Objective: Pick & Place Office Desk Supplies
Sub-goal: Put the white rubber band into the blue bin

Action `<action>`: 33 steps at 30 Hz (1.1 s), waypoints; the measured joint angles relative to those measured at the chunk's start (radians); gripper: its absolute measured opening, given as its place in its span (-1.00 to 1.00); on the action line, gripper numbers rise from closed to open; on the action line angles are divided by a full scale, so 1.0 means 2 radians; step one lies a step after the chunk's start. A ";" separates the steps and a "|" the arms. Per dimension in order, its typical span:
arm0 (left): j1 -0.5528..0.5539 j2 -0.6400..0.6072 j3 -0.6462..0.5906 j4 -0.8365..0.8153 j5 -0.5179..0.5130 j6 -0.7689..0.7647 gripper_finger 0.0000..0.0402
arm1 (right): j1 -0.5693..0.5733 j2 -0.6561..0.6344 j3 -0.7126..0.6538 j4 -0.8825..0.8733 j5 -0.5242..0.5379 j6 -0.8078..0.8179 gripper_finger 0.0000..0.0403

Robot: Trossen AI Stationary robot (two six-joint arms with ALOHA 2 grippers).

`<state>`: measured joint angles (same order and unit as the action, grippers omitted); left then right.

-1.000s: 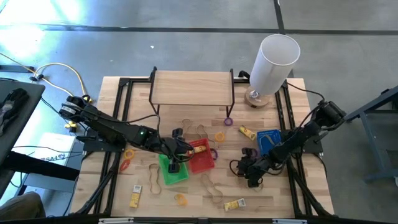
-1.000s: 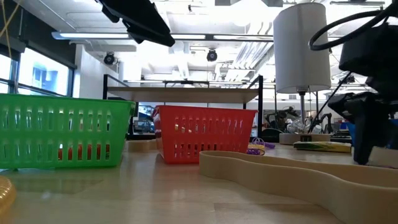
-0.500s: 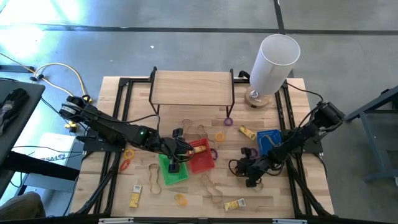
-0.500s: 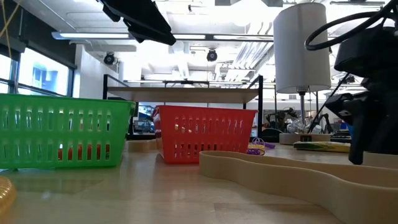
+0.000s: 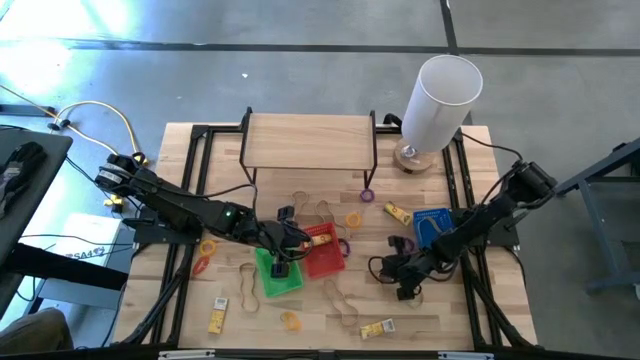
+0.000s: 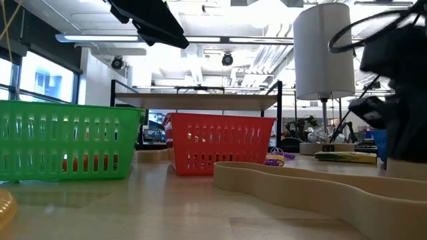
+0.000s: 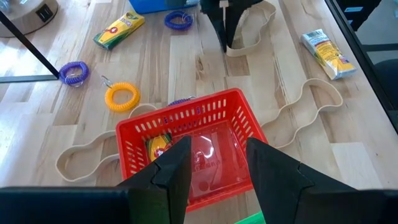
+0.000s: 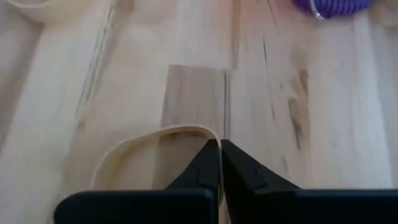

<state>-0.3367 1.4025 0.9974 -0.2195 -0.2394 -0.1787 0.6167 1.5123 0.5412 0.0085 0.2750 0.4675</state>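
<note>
The office desk supplies lie scattered over the pale wooden surface [image 5: 440, 310]. A thin tan rubber band [image 8: 134, 149], curved into a loop, sits at the right gripper [image 8: 219, 149]. That gripper's fingertips are pressed together at the band's bend, but whether the band is actually pinched between them cannot be made out. Most of the loop is cut off at the edge of the right wrist view. In the high view this gripper [image 5: 403, 289] is at about 4 o'clock from the surface's centre, and its tips are too small there to read.

The left gripper [image 7: 217, 158] hangs over the red basket [image 7: 186, 155], its dark fingers apart with nothing between them. The basket is slotted plastic, and inside lies a yellow packet [image 7: 157, 147], half hidden by one of the gripper's fingers. The green basket [image 5: 280, 275] touches it at 9 o'clock; through the slats in the low view something red shows inside, but its form is unclear.

Loose items include a coiled purple ring [image 7: 73, 72], an orange ring [image 7: 121, 96], a purple ring [image 7: 179, 20] and a yellow crayon packet [image 7: 119, 29]. Another wavy tan band [image 7: 311, 102] lies at about 5 o'clock of the red basket.

The tall white cylinder [image 5: 440, 100] stands at 1 o'clock, beside a wooden shelf [image 5: 308, 142] with black legs. In the low view the right arm [image 6: 403, 100] is a dark blur cut off at the frame edge.
</note>
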 joint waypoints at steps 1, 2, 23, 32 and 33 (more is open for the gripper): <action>0.000 0.000 0.000 0.000 0.000 0.000 -0.28 | 0.000 -0.006 0.009 -0.005 0.001 -0.001 -0.99; 0.000 0.000 0.000 0.000 0.000 0.000 -0.28 | 0.000 -0.011 0.018 -0.009 0.004 -0.002 -0.99; 0.000 0.000 0.000 0.000 0.000 0.000 -0.28 | 0.033 -0.038 0.246 -0.388 0.129 -0.036 -0.99; 0.000 0.000 0.000 0.000 0.000 0.000 -0.28 | 0.031 -0.039 0.310 -0.587 0.137 0.050 -0.99; 0.000 0.000 0.000 0.000 0.000 0.000 -0.28 | 0.031 -0.039 0.316 -0.611 0.137 0.069 -0.99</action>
<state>-0.3362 1.4033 0.9974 -0.2195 -0.2397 -0.1783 0.6782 1.4348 1.1725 -1.2141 0.5497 0.6059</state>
